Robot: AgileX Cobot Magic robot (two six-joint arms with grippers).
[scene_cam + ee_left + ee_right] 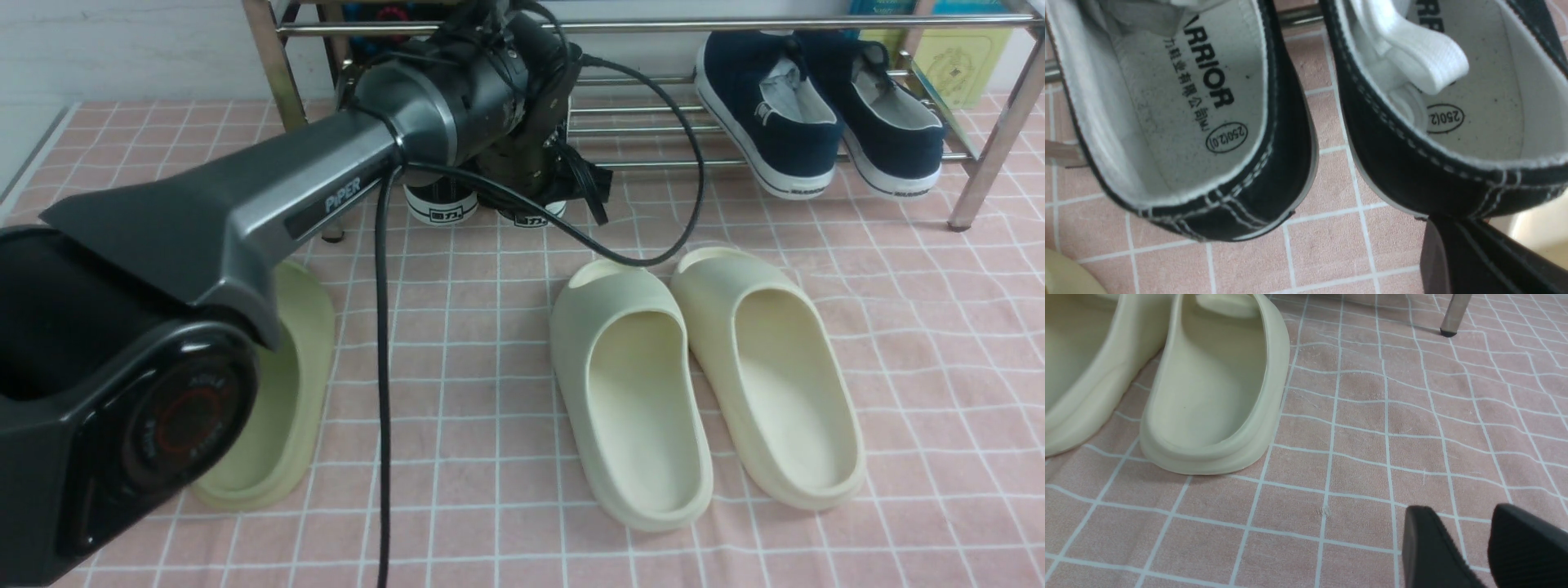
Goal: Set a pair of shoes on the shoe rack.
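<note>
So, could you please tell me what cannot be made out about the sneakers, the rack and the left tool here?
Black sneakers: front view, the left arm hides all but their heels, so how far they sit on the shoe rack is unclear.
Left tool: left wrist view, only a dark piece at the frame edge shows; it is shut, but whether it holds anything cannot be told.
Top of the shoe rack: front view, cut off by the upper edge.

black sneakers (1286, 163), pink gridded cloth (898, 327)

You are looking at: cream slides (629, 392), pair, lying side by side on pink checked cloth (490, 367); olive slide (286, 392), lying left; navy slip-ons (767, 122), sitting far right.
</note>
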